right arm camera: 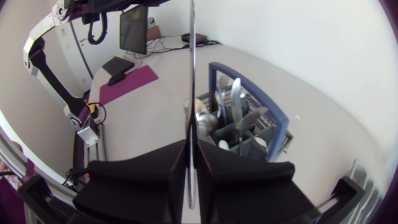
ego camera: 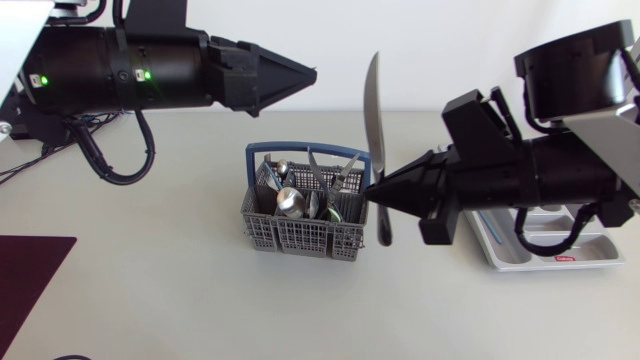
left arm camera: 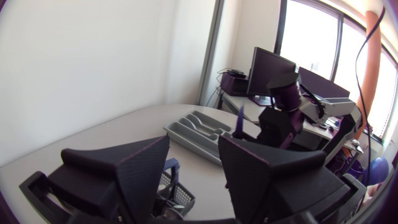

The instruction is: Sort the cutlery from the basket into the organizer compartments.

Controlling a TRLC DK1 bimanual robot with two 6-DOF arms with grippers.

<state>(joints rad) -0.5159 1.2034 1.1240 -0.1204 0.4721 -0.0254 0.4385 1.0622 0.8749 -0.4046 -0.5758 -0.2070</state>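
Across a pale table (ego camera: 150,300), with a grey, blue-handled basket (ego camera: 300,215) near its middle. Enters from the organizer side of the basket as the right arm (ego camera: 560,170), bulky and black. Hangs behind and above the basket's opposite side as the left arm (ego camera: 120,70), well apart from the basket.

Beyond the right arm, well apart from the basket: a grey organizer (ego camera: 560,250), long compartments side by side, partly hidden under the arm.

At the basket's wall on the organizer side: the right gripper (ego camera: 378,188), clamped tight from both sides on a table knife (ego camera: 374,110). Stands nearly upright just beside the basket, blade rising above the basket's rim, dark handle pointing down toward the table, clear of every compartment.

High over the basket's far side: the left gripper (left arm camera: 194,155), wedge fingers (left arm camera: 140,165) parted by a moderate gap, holding nothing.

Inside the basket: more cutlery (ego camera: 290,203), spoons and forks upright or leaning in the basket's cells.
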